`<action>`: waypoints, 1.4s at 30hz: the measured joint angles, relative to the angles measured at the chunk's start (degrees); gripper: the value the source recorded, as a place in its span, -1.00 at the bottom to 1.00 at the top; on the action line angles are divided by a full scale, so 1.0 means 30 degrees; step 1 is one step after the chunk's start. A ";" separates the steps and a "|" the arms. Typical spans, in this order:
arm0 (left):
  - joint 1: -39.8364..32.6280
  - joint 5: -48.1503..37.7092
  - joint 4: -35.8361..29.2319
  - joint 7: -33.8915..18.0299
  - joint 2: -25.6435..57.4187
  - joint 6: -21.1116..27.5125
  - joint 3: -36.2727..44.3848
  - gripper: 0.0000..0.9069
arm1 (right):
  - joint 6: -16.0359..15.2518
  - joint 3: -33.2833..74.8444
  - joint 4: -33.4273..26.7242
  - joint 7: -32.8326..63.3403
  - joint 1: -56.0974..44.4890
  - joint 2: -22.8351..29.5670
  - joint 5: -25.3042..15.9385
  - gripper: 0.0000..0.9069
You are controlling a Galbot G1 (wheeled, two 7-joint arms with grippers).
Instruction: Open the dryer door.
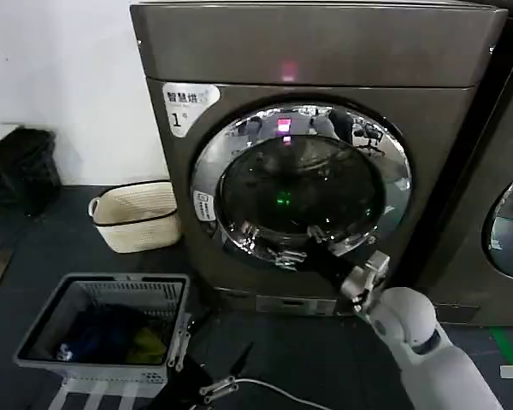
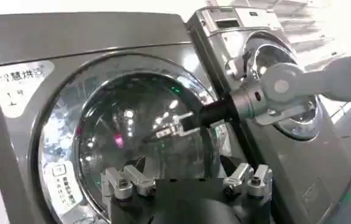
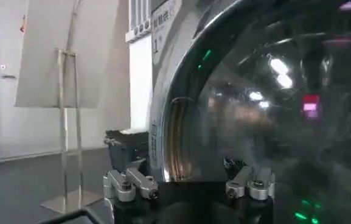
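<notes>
One arm is at work: the right gripper (image 1: 284,254), at lower centre of the head view, reaches against the lower chrome rim of the dryer door (image 1: 301,184); whether its jaws are open or clamped I cannot tell; the door fills the middle of the dryer (image 1: 325,51) and looks flush with the front, so the pull is apparently all still to come; the left gripper (image 1: 207,389) waits at the bottom edge, jaws likewise unclear.

Right arm (image 1: 427,350) with glossy white rounded shell segments, silver metal wrist bracket behind the gripper, black tapering right gripper (image 1: 312,254), left gripper (image 1: 207,386) black-bodied, silver hinged finger links with dark screw heads (image 2: 121,182), thin white cable alongside.
</notes>
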 joint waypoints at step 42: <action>-0.0022 0.0113 0.0238 0.0001 -0.0441 -0.0051 -0.0115 1.00 | 0.0838 -0.3398 -0.5122 0.1177 0.4192 0.4007 -0.2631 1.00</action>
